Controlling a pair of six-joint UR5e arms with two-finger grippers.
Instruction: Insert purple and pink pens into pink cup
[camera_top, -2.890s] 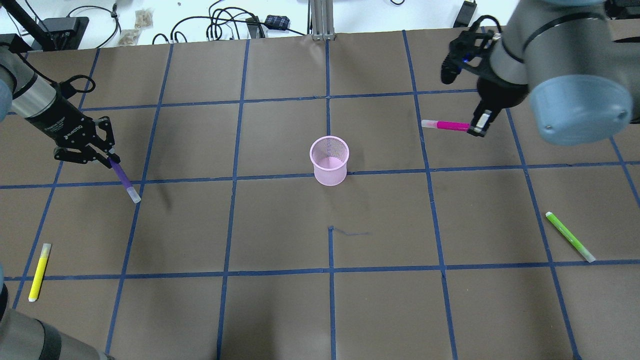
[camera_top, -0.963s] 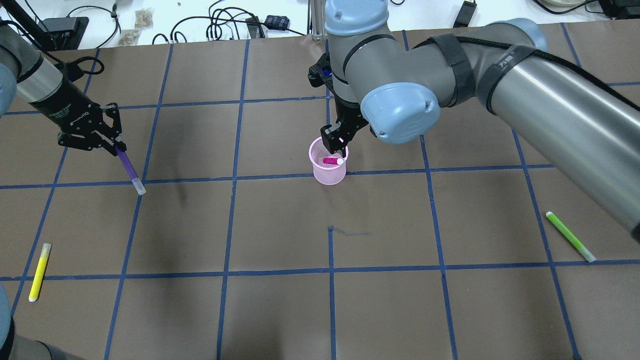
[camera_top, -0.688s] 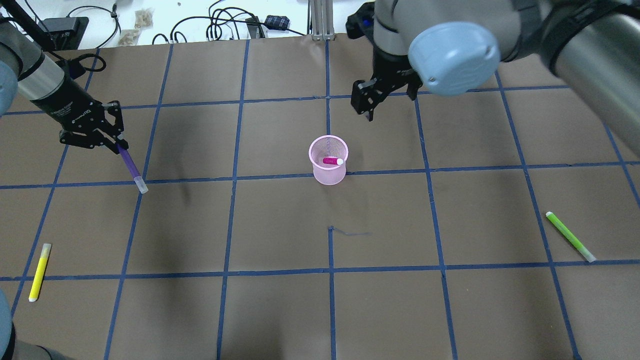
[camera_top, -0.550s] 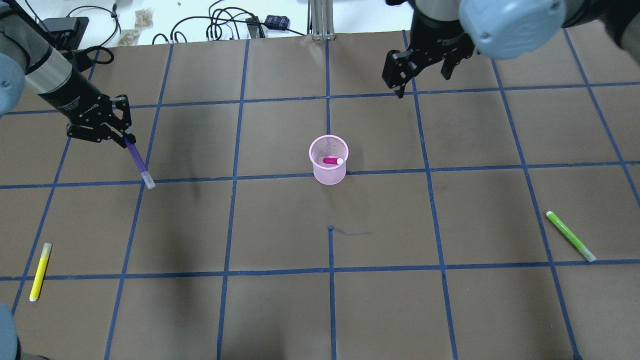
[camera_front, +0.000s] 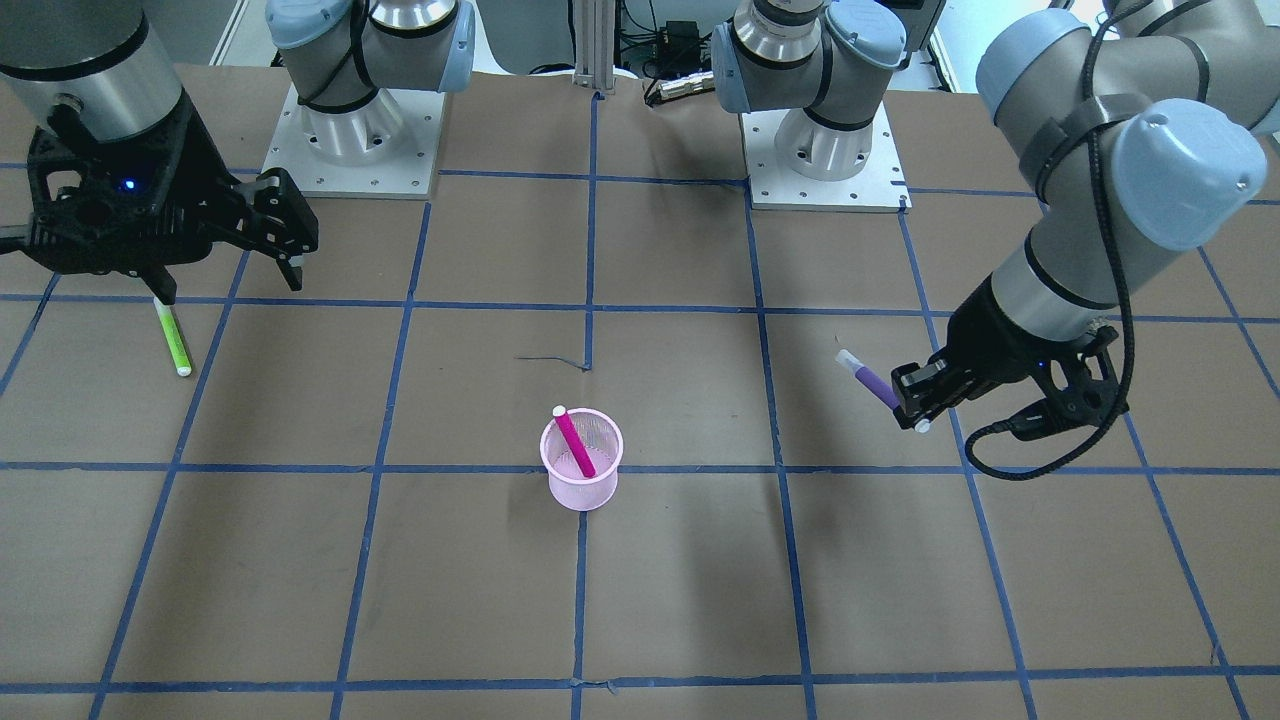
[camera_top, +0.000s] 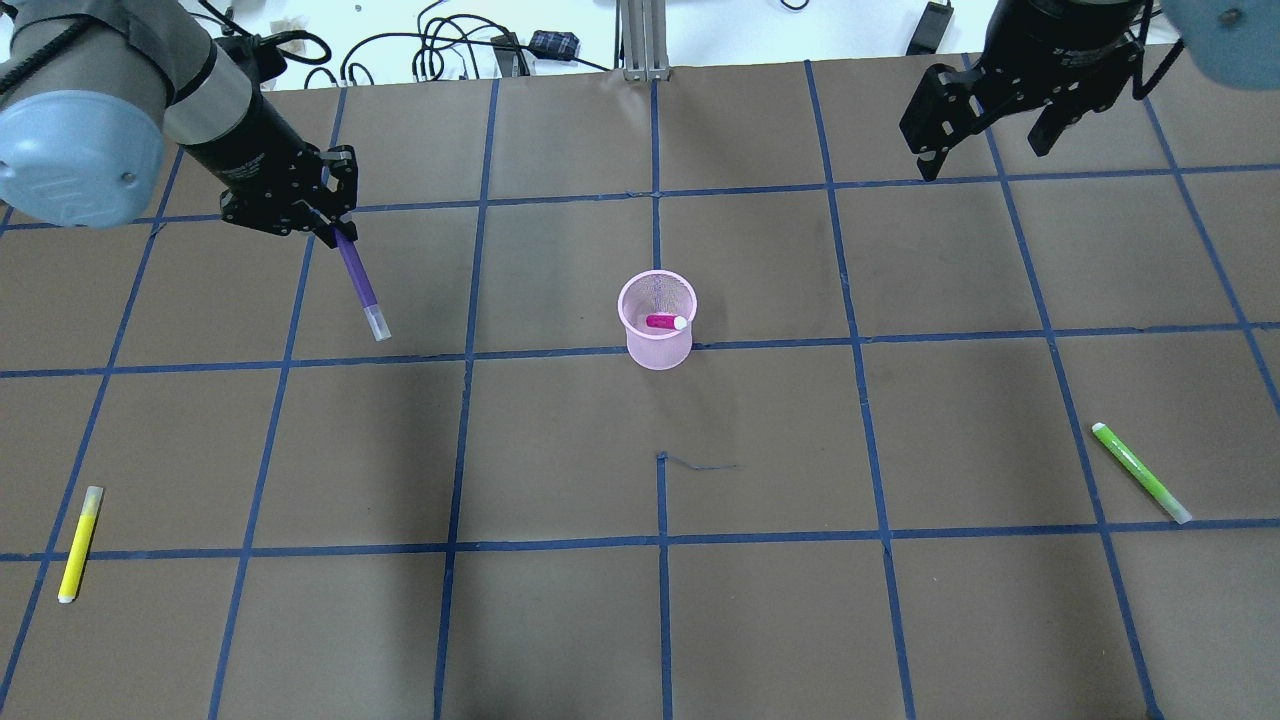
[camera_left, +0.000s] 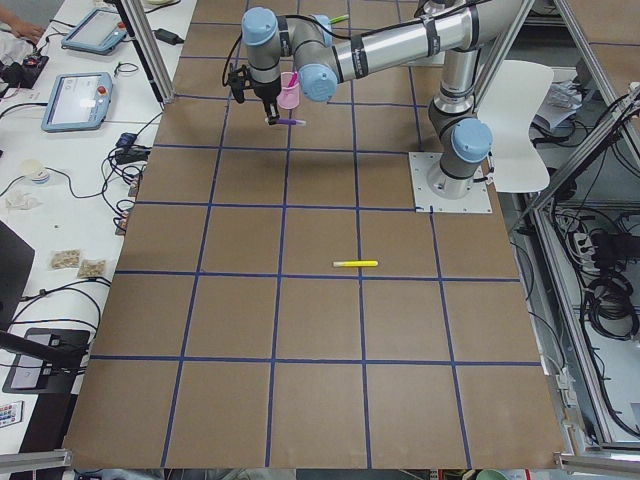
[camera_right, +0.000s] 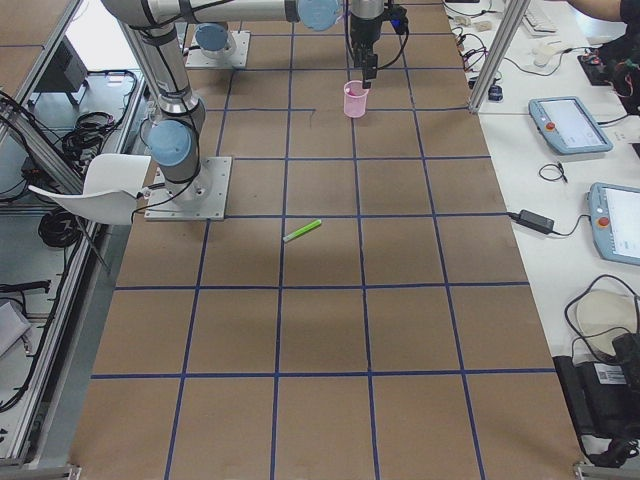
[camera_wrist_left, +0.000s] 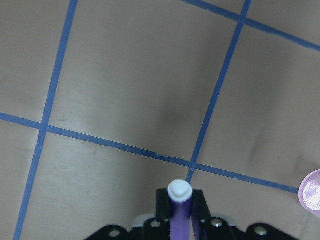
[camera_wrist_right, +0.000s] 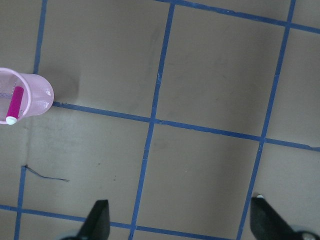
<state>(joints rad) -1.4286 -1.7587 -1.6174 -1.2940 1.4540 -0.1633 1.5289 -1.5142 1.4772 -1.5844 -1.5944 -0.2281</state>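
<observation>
The pink mesh cup (camera_top: 657, 345) stands upright at the table's middle. It also shows in the front view (camera_front: 582, 485) and the right wrist view (camera_wrist_right: 35, 95). The pink pen (camera_top: 664, 321) leans inside the cup, white cap up (camera_front: 575, 445). My left gripper (camera_top: 332, 226) is shut on the purple pen (camera_top: 358, 282), which hangs tilted above the table to the cup's left (camera_front: 868, 380); the left wrist view shows the pen's cap (camera_wrist_left: 180, 192) between the fingers. My right gripper (camera_top: 985, 150) is open and empty, raised at the far right (camera_front: 228, 280).
A green pen (camera_top: 1140, 473) lies at the near right of the table. A yellow pen (camera_top: 79, 543) lies at the near left. Cables and small devices (camera_top: 470, 50) sit beyond the table's far edge. Blue tape lines grid the brown table.
My right gripper carried the pink pen to the cup, let it go inside, and drew back open to the far right. My left gripper moved right toward the cup with the purple pen.
</observation>
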